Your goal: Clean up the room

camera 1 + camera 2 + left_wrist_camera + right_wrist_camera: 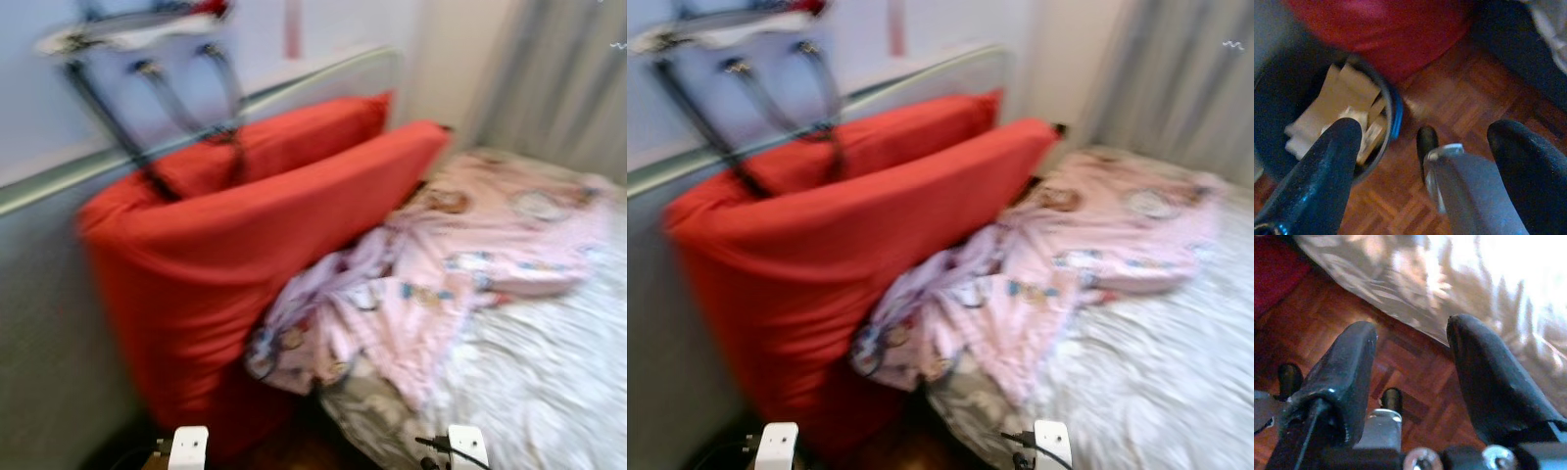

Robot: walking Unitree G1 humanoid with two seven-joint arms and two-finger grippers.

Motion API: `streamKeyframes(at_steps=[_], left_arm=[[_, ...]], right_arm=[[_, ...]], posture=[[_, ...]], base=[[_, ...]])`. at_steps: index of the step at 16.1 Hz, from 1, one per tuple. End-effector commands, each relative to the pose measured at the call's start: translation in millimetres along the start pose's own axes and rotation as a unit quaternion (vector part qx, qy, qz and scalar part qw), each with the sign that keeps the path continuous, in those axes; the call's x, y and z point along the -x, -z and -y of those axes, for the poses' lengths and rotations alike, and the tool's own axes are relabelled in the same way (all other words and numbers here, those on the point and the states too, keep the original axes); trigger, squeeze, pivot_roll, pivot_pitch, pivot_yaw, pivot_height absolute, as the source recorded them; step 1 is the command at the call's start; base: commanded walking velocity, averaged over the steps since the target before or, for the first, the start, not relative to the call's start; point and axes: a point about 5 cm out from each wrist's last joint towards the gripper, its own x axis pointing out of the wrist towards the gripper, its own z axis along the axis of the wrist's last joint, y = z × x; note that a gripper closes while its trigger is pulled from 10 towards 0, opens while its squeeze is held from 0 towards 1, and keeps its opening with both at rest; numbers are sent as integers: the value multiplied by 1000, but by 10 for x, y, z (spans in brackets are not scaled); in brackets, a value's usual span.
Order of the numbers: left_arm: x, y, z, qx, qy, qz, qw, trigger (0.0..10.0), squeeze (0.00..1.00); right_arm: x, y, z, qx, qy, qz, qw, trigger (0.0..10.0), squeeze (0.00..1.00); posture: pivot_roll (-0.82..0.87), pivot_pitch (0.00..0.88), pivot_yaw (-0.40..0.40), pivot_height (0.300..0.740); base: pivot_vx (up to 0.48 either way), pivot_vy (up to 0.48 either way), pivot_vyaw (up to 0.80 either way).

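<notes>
One large folded red mattress leans against the wall on the left, the picture blurred. A crumpled pink patterned blanket (460, 264) lies on the bed beside it, partly spilling over the bed's edge. A dark bin (1327, 112) holding cardboard and paper stands on the wooden floor beneath my left gripper (1430, 142), which hangs open and empty. My right gripper (1413, 352) also hangs open over the parquet, close to the bed's grey-white cover (1459, 279).
A black folding stand (157, 88) with a white top leans against the wall behind the mattress. Grey curtains (558, 78) hang at the far right. A metal rail (294, 88) runs along the wall. Parquet floor (1459, 93) lies between bin and bed.
</notes>
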Motion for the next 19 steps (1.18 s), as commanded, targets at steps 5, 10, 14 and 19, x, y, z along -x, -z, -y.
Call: streamKeyframes(at_steps=[5,10,14,19], left_arm=[[-5,-17,19,2,1,1,1000,10000,0],[-5,-28,-2,7,-3,6,1000,10000,0],[-14,-98,-20,13,-7,21,1000,10000,0],[-58,-595,-5,24,5,113,993,10000,0]], right_arm=[[-1,-3,-11,10,-8,0,1000,10000,0],[1,0,-23,33,-21,1,999,10000,0],[22,48,23,30,-24,2,999,10000,0],[-16,-111,-28,6,-22,25,999,10000,0]], posture=[[8,0,-39,740],[9,0,-37,740],[8,0,-34,740],[3,0,-25,740]], base=[[356,0,-111],[62,0,281],[0,0,800],[0,0,133]])
